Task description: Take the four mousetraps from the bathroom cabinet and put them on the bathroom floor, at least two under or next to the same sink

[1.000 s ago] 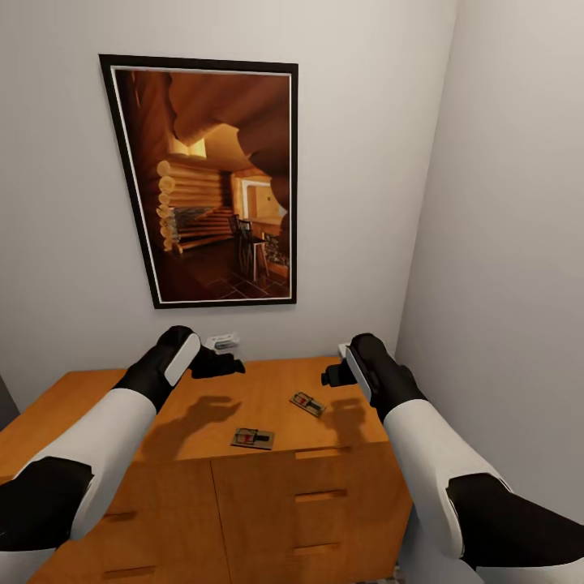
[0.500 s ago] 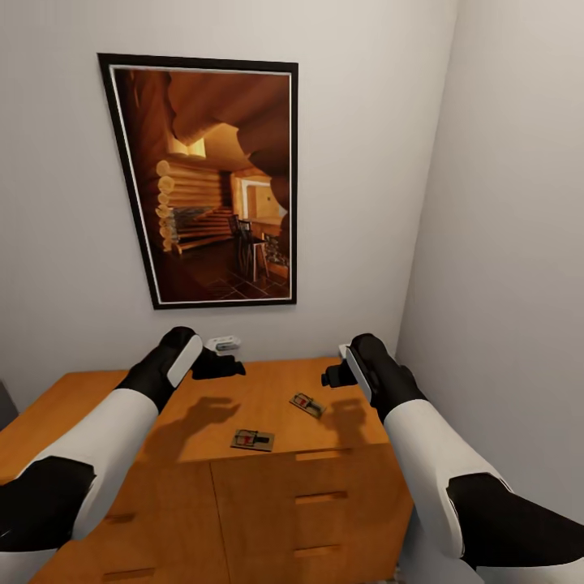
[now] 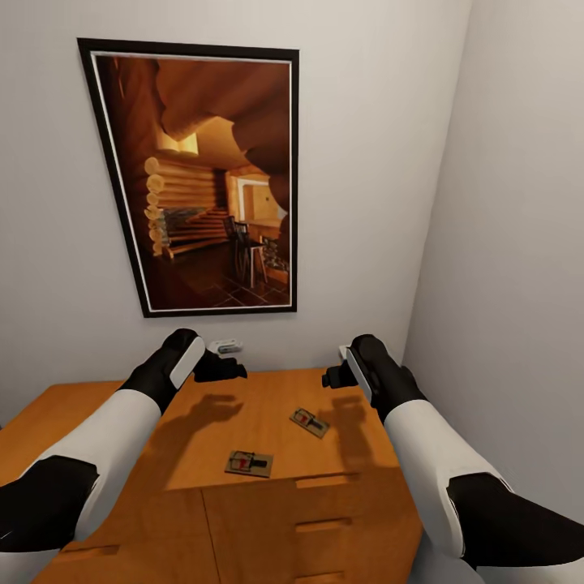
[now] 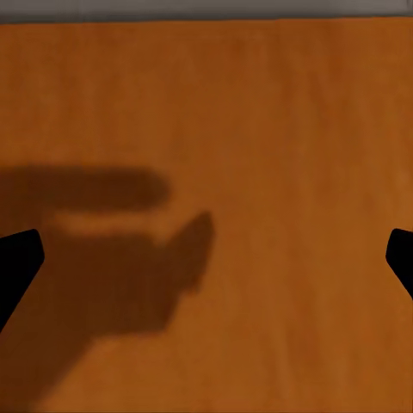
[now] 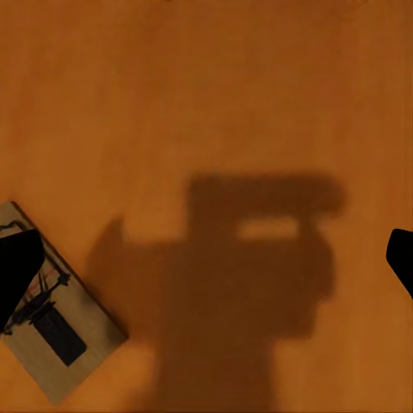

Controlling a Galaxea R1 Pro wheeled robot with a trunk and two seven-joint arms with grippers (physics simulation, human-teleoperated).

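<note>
Two mousetraps lie flat on the orange-brown cabinet (image 3: 97,422) top: one mousetrap (image 3: 309,422) toward the right, another mousetrap (image 3: 249,464) close to the front edge. My left gripper (image 3: 223,370) hovers over the back of the top, open, with bare wood (image 4: 206,129) between its dark fingertips (image 4: 17,267). Over the back right hangs my right gripper (image 3: 333,376), also open and empty. In the right wrist view a mousetrap (image 5: 56,323) lies partly behind one fingertip (image 5: 15,274), its wire spring showing.
A large framed picture of a log cabin (image 3: 211,174) hangs on the wall behind the cabinet. A small white part of my left gripper shows just above the top. A side wall (image 3: 511,243) stands close on the right. Drawer fronts (image 3: 324,523) face me.
The head view has shifted, so the camera moved: the picture looks larger and the cabinet top sits lower. Both arms almost keep their places in the view, while the mousetraps sit lower.
</note>
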